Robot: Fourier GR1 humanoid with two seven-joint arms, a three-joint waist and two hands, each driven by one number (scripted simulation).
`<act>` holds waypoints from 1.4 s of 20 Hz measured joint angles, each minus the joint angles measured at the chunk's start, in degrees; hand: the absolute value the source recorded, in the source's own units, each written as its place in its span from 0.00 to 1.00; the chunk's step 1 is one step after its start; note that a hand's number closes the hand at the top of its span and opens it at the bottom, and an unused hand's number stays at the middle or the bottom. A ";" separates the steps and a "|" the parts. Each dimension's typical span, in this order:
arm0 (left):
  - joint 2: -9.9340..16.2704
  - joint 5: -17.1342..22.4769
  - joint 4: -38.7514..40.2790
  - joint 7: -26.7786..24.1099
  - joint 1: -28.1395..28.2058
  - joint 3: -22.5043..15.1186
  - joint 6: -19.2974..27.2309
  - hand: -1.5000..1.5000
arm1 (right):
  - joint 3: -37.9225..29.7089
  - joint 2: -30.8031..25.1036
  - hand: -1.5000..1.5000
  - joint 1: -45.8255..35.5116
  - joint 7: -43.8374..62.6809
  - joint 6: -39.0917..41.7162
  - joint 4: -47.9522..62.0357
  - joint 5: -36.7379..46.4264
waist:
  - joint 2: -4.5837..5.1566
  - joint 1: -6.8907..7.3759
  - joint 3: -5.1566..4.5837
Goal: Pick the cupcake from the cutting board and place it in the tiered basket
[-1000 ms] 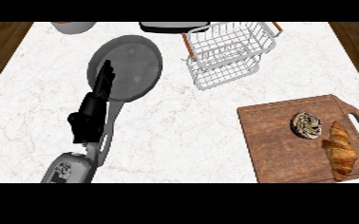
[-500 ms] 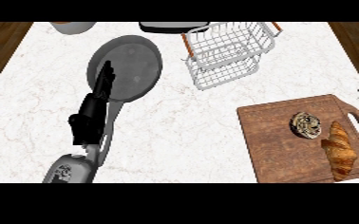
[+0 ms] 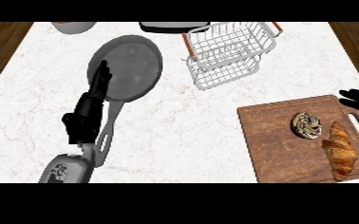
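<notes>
Fingers [image 3: 348,94] of our right hand [image 3: 350,95] just show at the far corner of the cutting board [image 3: 277,144], and so little of them is in view that we cannot tell whether they are spread or curled; they hold nothing we can see. Our left hand [image 3: 89,109] lies well to the left of the board, fingers straight and relaxed, stretched over the handle and rim of the frying pan [image 3: 127,70], carrying nothing.

The cupcake [image 3: 306,125] sits on the board, toward its right side, with a croissant [image 3: 339,149] just beside it on the near right. The tiered basket [image 3: 228,52] stands beyond the board, up and to its left, apart from it.

We judge the step in hand to be the reach for the cupcake, nothing gripped yet. To do it well, we should bring the right hand over the board from its far right corner, come down with fingers spread on the cupcake's sides, and keep away from the croissant so it is not nudged. Then we lift straight up before swinging toward the basket.
</notes>
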 measured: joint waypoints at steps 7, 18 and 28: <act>-0.72 -0.89 -1.69 0.92 1.04 0.76 -1.00 0.50 | -0.83 2.50 0.00 -2.23 -1.75 -2.38 6.63 4.67 | -0.01 0.05 -0.01; -2.36 -2.99 -1.63 0.95 0.66 1.64 -1.81 0.50 | 1.32 6.21 0.00 -6.27 -3.94 -3.31 14.50 9.11 | 0.01 0.06 0.00; -3.86 -4.16 -0.92 1.08 0.22 2.01 -2.37 0.50 | 4.43 9.03 0.00 -7.75 -5.10 -4.56 17.33 11.56 | -0.01 0.03 -0.01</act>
